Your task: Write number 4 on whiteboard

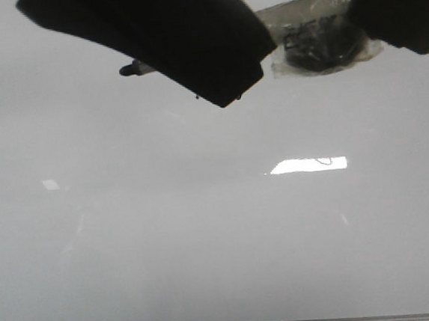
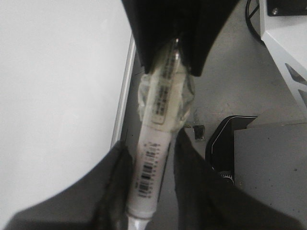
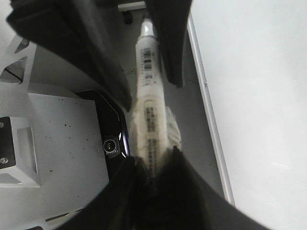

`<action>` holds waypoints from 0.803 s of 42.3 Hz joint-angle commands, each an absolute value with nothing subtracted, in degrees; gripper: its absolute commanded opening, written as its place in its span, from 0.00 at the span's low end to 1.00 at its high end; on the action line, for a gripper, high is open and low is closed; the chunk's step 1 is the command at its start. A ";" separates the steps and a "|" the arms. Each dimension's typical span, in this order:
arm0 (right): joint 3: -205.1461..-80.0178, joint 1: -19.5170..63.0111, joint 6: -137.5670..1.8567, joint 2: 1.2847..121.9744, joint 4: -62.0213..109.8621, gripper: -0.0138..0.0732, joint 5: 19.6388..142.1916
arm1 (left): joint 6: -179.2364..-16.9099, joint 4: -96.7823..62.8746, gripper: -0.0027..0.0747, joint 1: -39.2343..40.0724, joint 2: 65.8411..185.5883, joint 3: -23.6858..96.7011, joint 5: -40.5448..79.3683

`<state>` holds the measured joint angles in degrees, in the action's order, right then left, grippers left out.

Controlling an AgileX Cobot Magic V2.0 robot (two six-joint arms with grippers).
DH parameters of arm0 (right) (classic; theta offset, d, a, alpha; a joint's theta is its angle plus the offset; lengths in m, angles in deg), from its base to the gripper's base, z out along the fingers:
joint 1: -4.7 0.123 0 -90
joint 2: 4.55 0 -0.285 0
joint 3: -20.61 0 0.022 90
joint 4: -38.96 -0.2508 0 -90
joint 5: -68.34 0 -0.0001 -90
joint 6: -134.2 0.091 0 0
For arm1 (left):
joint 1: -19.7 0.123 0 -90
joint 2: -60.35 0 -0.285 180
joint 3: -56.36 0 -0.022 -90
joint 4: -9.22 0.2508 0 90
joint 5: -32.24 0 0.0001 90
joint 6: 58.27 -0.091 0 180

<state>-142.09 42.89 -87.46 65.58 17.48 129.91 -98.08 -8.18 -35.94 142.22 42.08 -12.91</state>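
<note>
Both grippers, left [image 2: 154,191] and right [image 3: 153,165], clamp one marker [image 3: 147,91] near the whiteboard's [image 1: 207,244] far edge; the right must release cleanly before writing starts.

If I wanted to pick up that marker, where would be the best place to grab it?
On the marker's straight round barrel, squeezing across it from both sides. The taped bulge likely adds grip, and the right gripper holds beside it.
</note>
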 commanded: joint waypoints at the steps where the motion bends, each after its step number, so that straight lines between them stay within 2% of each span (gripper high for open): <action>1: -143.75 42.92 -88.16 64.33 15.36 0.10 128.05 | -98.12 -9.85 0.16 -36.45 140.90 43.71 -9.87; 10: -143.75 42.92 -88.16 64.33 15.36 0.11 128.05 | -98.12 -9.85 0.03 -36.45 140.90 43.71 -9.87; 13: -143.75 42.92 -88.16 64.33 15.36 0.17 128.05 | -98.12 -9.85 0.01 -36.45 140.90 43.71 -9.87; 17: -143.75 42.92 -88.16 64.33 15.42 0.33 128.49 | -98.12 -9.85 0.01 -36.45 140.90 43.71 -9.87; 24: -143.75 42.85 -88.16 64.18 15.89 0.80 128.90 | -98.12 -9.85 0.01 -36.45 140.90 43.71 -9.87; 27: -143.75 42.85 -88.10 63.90 16.72 0.93 129.10 | -98.12 -9.85 0.01 -36.45 140.90 43.71 -9.87; 34: -143.75 42.85 -87.53 61.99 17.82 0.90 129.05 | -98.12 -9.45 0.01 -36.45 140.90 43.71 -9.87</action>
<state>-142.09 42.89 -88.21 64.27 18.16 130.54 -98.87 -8.25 -36.23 142.22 42.08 -13.16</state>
